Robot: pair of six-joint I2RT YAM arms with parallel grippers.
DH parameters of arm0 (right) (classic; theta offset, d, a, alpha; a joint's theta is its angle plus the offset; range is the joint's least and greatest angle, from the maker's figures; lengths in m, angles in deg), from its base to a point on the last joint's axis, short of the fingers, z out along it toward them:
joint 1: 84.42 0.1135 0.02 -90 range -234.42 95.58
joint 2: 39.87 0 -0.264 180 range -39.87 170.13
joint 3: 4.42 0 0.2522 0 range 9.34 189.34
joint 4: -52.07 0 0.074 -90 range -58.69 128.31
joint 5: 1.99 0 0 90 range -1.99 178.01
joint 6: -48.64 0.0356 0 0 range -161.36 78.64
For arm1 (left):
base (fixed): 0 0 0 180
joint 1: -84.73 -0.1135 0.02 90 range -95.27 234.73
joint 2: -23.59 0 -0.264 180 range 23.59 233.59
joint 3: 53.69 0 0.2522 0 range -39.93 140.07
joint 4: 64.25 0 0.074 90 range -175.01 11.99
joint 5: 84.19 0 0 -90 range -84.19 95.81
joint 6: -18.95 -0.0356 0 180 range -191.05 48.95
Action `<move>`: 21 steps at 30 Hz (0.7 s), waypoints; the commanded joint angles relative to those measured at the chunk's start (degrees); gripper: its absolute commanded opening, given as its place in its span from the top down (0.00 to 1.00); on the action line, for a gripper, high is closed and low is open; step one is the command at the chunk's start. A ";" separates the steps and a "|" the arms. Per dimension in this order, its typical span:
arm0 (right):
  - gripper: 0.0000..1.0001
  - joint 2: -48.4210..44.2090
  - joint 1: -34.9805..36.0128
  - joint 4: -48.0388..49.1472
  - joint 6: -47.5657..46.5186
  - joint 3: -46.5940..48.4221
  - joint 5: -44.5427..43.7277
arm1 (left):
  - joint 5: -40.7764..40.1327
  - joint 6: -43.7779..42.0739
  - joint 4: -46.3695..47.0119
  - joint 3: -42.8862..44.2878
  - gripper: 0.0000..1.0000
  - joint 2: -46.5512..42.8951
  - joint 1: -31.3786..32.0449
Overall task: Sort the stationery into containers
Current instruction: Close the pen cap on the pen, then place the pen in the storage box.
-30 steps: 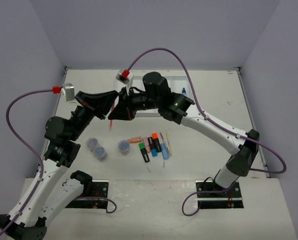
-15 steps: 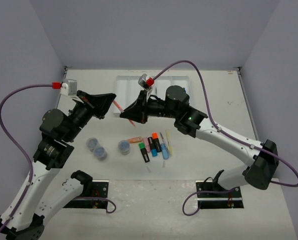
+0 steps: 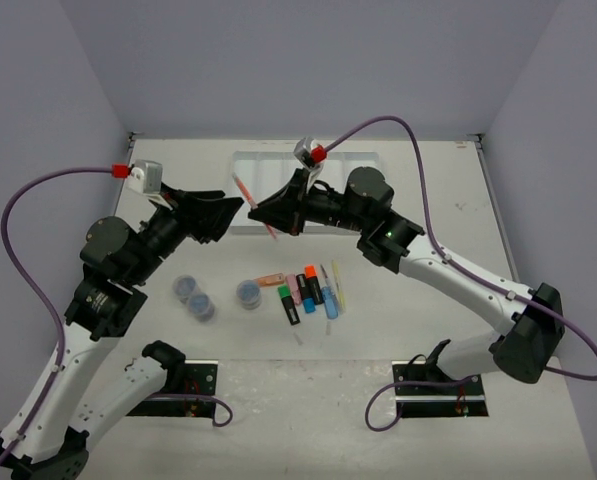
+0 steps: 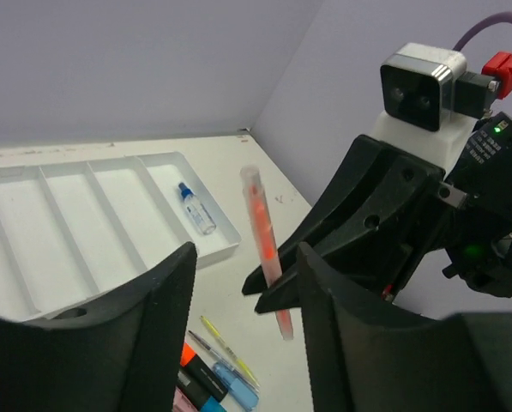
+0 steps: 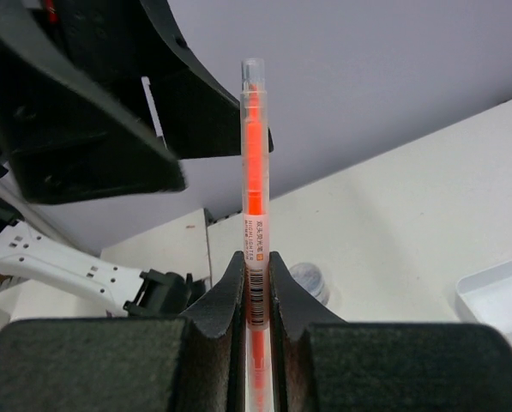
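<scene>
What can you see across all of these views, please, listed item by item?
table: one, white, under everything
tray: one, white, divided into long compartments, far side of the table
bottle: one, clear with a blue cap, lying in the tray's end compartment
tubs: three, clear with blue contents, on the table left of the highlighters
highlighters: about six, orange, green, blue and black-bodied, clustered mid-table
loose thin pens: two, one yellow, just right of that cluster
held pen: one, clear with an orange core, in the air between the arms
left claw: one, black, open, facing the held pen
right claw: one, black, shut on the held pen
</scene>
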 commanded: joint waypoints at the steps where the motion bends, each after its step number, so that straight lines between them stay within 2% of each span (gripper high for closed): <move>1: 1.00 -2.31 -0.60 5.32 0.76 -1.11 -1.78 | -0.60 -3.11 -3.93 4.07 0.18 1.06 0.04; 3: 1.00 -2.76 -0.67 4.83 0.15 -3.27 -3.46 | -2.87 -3.08 -6.26 6.79 0.00 2.92 0.04; 8: 1.00 -6.86 -2.23 3.85 -0.51 -9.91 -9.10 | -10.27 -5.67 -14.52 11.35 0.00 4.60 0.04; 12: 1.00 -11.48 -4.63 2.27 -0.30 -15.95 -13.89 | -17.87 -10.29 -21.29 11.71 0.00 3.98 0.04; 14: 1.00 -13.62 -5.56 1.15 -0.36 -17.61 -16.63 | -24.67 -11.17 -24.04 9.92 0.00 3.39 0.11; 16: 1.00 -14.74 -6.06 -0.14 -0.48 -18.31 -17.63 | -27.54 -10.81 -24.75 7.29 0.00 2.94 0.08; 21: 1.00 -15.95 -6.73 -4.31 -3.08 -18.71 -23.04 | -28.15 -8.72 -20.84 -3.19 0.00 1.96 0.04</move>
